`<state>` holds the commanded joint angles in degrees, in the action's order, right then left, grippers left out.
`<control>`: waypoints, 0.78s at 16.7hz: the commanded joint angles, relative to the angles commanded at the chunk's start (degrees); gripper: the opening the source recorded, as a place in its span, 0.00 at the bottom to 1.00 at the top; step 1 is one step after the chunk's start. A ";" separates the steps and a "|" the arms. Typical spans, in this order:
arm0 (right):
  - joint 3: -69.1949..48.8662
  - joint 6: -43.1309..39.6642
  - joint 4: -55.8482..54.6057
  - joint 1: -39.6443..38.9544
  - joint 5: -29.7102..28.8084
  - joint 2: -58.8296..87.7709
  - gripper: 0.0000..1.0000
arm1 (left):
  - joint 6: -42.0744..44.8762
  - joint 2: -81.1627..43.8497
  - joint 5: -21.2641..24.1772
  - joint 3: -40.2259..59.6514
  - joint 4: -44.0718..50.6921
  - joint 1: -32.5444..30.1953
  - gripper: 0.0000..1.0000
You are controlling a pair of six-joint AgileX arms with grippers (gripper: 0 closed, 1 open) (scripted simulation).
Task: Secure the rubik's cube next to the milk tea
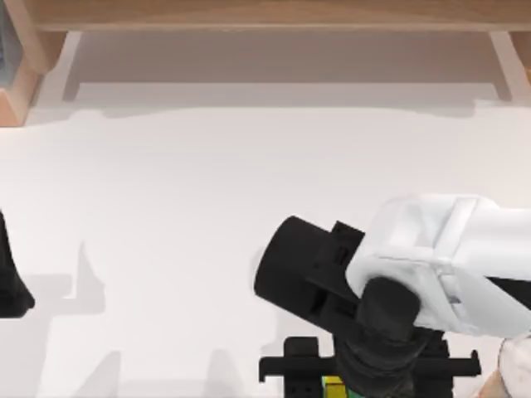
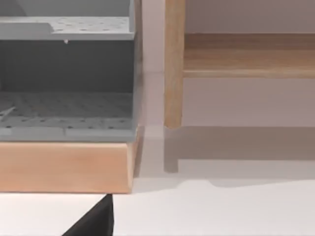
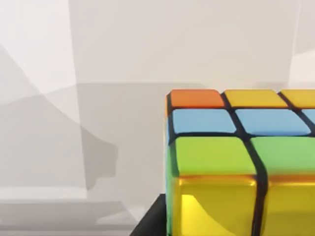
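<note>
My right gripper (image 1: pixel 369 371) hangs low at the near edge of the table, right of centre, at the end of the white right arm. A yellow and green sliver of the rubik's cube (image 1: pixel 333 385) peeks out just beneath it. Up close in the right wrist view, the rubik's cube (image 3: pixel 236 162) shows orange, yellow, blue and green tiles on top and a glossy yellow side. The milk tea (image 1: pixel 514 363) stands at the near right corner, only its whitish top and tan edge in sight, a short way right of the cube. My left gripper (image 1: pixel 10 278) is parked at the left edge.
A wooden shelf frame (image 1: pixel 265 16) runs along the back of the white table (image 1: pixel 182 215). In the left wrist view a grey perforated rack (image 2: pixel 66 78) sits on a wooden base (image 2: pixel 64 167) beside a wooden post (image 2: pixel 173 64).
</note>
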<state>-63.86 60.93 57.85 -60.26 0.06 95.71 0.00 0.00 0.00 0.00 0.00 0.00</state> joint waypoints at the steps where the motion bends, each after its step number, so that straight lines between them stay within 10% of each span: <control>1: 0.00 0.00 0.00 0.00 0.00 0.00 0.00 | 0.00 0.00 0.00 0.00 0.00 0.00 1.00; 13: -4.40 -0.80 -7.59 0.54 3.60 -0.01 0.00 | 0.00 0.00 0.00 0.00 0.00 0.00 1.00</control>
<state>-68.25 60.13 50.27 -59.72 3.66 95.70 0.00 0.00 0.00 0.00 0.00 0.00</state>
